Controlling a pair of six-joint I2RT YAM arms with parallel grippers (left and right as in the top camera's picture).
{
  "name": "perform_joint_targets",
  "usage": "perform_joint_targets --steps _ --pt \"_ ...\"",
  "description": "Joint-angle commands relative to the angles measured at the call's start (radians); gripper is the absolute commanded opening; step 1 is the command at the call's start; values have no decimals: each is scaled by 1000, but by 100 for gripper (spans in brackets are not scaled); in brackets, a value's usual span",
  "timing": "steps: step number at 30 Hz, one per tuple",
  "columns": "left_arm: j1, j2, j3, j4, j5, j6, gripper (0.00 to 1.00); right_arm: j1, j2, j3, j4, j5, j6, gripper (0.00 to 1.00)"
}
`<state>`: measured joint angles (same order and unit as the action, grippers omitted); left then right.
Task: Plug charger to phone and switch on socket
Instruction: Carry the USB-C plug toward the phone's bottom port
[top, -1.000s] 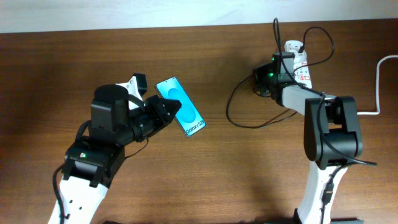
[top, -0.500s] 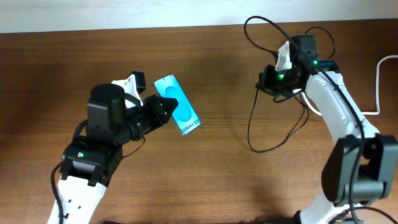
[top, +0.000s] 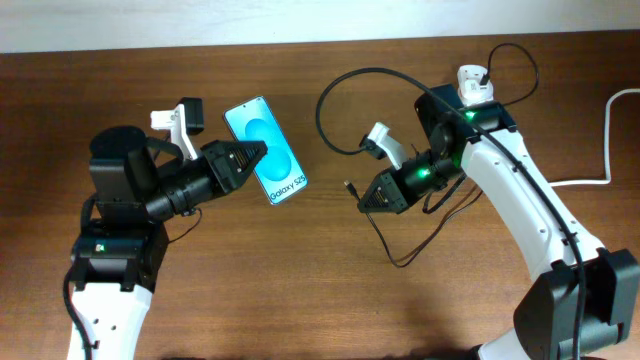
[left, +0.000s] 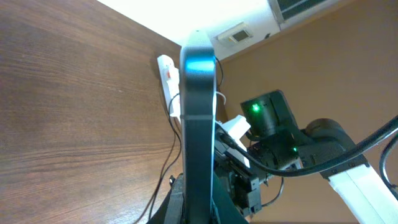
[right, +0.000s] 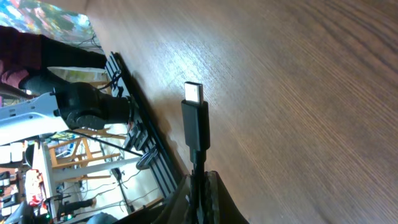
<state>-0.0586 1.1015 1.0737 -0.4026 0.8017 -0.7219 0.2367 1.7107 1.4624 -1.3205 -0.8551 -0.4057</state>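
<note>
Right claw (top: 368, 198) moved toward cyan phone (top: 265, 150), pinching black charger (right: 195, 121)

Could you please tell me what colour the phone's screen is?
The phone screen is bright cyan-blue, clearest in the overhead view.

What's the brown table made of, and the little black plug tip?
The brown table looks like wood or laminate: streaky grain, slight sheen. The small black charger connector looks like matte plastic, with a bright, probably metal end.
</note>
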Motion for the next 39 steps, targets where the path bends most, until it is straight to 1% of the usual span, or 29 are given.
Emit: perform_joint_targets --steps 1,5,7,12,14,16,18,20,22,24,27,31,33,34,35,37,39 --pt "7 -17 25 6 52 21 0 7 -22 0 -31 -5 -28 4" --pt "7 -17 24 5 56 20 0 7 -22 0 -80 2 -30 4" --pt "7 -17 24 2 75 20 0 7 -34 0 -128 -2 -67 4" --pt "7 -17 25 1 101 20 0 15 -158 0 -197 -3 -82 4" --pt "7 -17 24 2 101 19 0 58 -223 0 -214 -11 -95 4" --pt "7 -17 24 2 101 6 0 122 -253 0 -214 -17 -95 4" --pt "7 -17 24 3 111 -34 0 179 -257 0 -209 -86 -92 5" --pt "7 -17 24 10 112 -52 0 183 -257 0 -192 -121 -91 5" --pt "7 -17 25 35 111 -116 0 183 -257 0 -156 -193 -90 5" --pt "6 -17 25 74 108 -153 0 184 -256 0 -108 -221 -48 4" --pt "6 -17 24 80 108 -153 0 184 -256 0 -38 -298 -45 4" --pt "6 -17 25 84 100 -153 0 184 -255 0 -5 -296 -45 4" --pt "6 -17 24 134 100 -169 0 184 -242 0 -6 -297 -45 5" --pt "6 -17 25 165 101 -176 0 183 -227 0 5 -296 -30 5" --pt "6 -17 24 171 101 -175 0 184 -215 0 38 -297 -24 4" --pt "6 -17 24 171 101 -175 0 184 -211 0 126 -296 56 4" --pt "6 -17 24 171 100 -175 0 184 -211 0 164 -297 76 4"
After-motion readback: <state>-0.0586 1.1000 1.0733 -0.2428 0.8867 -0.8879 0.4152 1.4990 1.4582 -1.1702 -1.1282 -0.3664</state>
